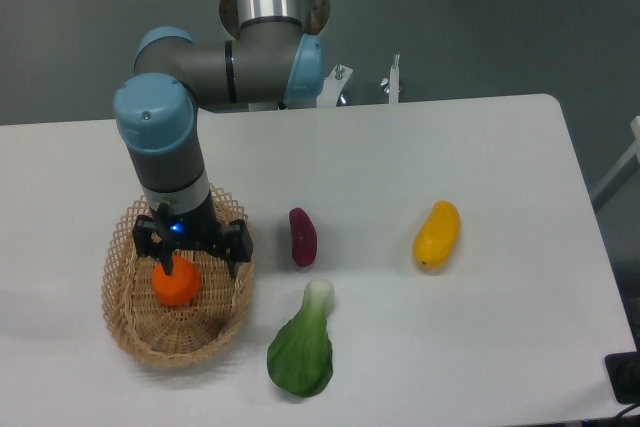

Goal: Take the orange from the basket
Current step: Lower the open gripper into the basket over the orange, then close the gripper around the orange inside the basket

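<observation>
— What lies on the white, round-cornered table (400, 147)?

— An oval, light tan wicker basket (130, 322) at the left, holding the small round bright-orange fruit (175, 285). Near it: a dark purple oblong vegetable (302, 236), a green leafy bok choy with a white stem (302, 347), and an elongated yellow-orange fruit (437, 235) well apart to the right.

— And the black two-finger tool (178, 265)?

— Its fingers hang above the basket right over the orange fruit; they do not clamp it. Grey floor (480, 17) lies beyond the table.
</observation>
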Available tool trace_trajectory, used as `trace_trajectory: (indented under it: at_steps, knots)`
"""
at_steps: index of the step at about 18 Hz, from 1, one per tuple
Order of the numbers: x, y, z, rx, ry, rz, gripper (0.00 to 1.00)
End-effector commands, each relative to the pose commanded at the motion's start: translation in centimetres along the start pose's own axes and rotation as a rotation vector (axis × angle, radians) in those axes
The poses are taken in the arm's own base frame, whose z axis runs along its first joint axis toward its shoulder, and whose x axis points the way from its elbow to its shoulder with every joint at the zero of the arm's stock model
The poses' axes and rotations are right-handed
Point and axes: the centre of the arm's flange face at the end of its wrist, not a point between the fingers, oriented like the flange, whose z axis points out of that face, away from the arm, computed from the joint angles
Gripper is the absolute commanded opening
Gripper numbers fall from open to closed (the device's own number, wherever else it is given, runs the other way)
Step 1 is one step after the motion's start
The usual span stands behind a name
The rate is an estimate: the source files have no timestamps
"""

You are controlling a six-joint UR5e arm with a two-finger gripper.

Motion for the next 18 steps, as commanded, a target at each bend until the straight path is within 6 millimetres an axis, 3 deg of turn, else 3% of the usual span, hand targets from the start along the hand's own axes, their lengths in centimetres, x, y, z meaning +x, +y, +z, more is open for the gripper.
trace_trajectory:
  at_steps: [5, 10, 14, 18]
  knots:
    - [2.2, 0.2, 0.2, -0.003, 0.021, 0.168, 1.0]
    - [5.2, 2.6, 3.5, -0.075, 0.052, 0.25, 1.0]
    - [6.3, 2.6, 6.5, -0.121, 0.065, 0.278, 1.0]
    - [7.1, 1.4, 7.6, -0.121, 0.068, 0.328, 1.0]
